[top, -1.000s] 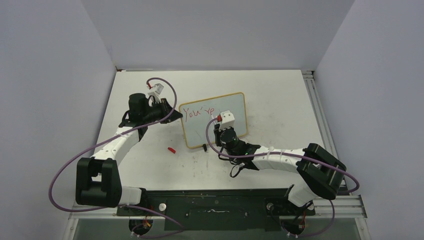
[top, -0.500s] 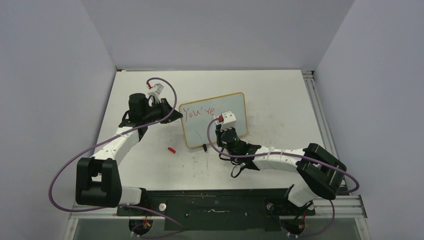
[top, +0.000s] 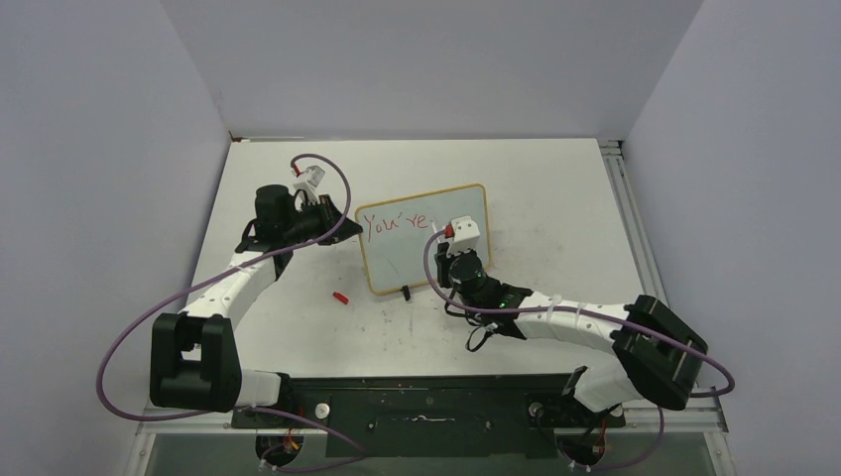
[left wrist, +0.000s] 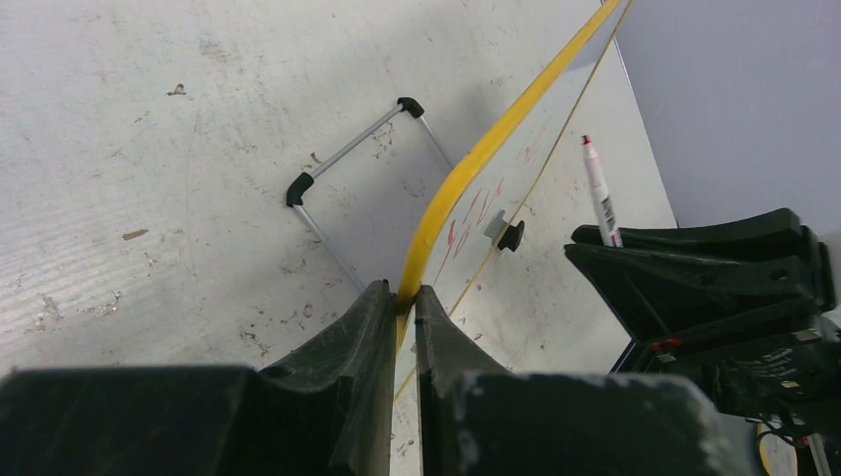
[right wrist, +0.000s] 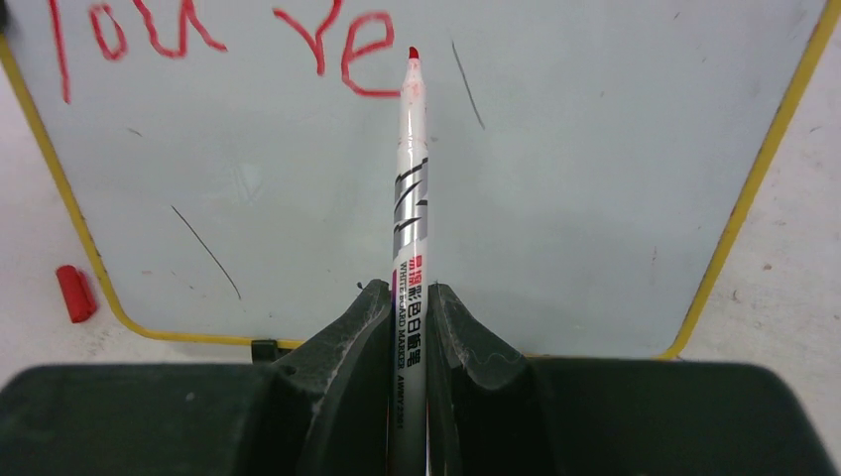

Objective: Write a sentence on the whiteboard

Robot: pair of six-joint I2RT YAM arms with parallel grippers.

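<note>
Left gripper (left wrist: 402,297): jaws closed on the left edge of the whiteboard (top: 421,260), pinching its yellowish frame between the two fingers; the left wrist view shows the frame running up and away from the pinch
Stand (left wrist: 355,151): a thin wire leg with black end caps resting on the table (top: 555,188) behind the board, seen only in the left wrist view
Red cap (top: 341,297): lying loose on the table, just off the board's lower left corner, apart from both grippers
Whiteboard: propped near the middle of the table, tilted, between the two arms, with a small black foot (top: 408,292) under its bottom edge
Sentence (right wrist: 198,40): red letters reading "You're" along the board's top left; the space to the right of them and the lower half carry only faint grey scuffs
Marker (right wrist: 410,198): red tip pointing up the board, just to the right of the last "e"; whether the tip touches the surface cannot be told
Right gripper (right wrist: 409,302): clamped around the marker's lower barrel, in front of the board's bottom edge, right of centre
</note>
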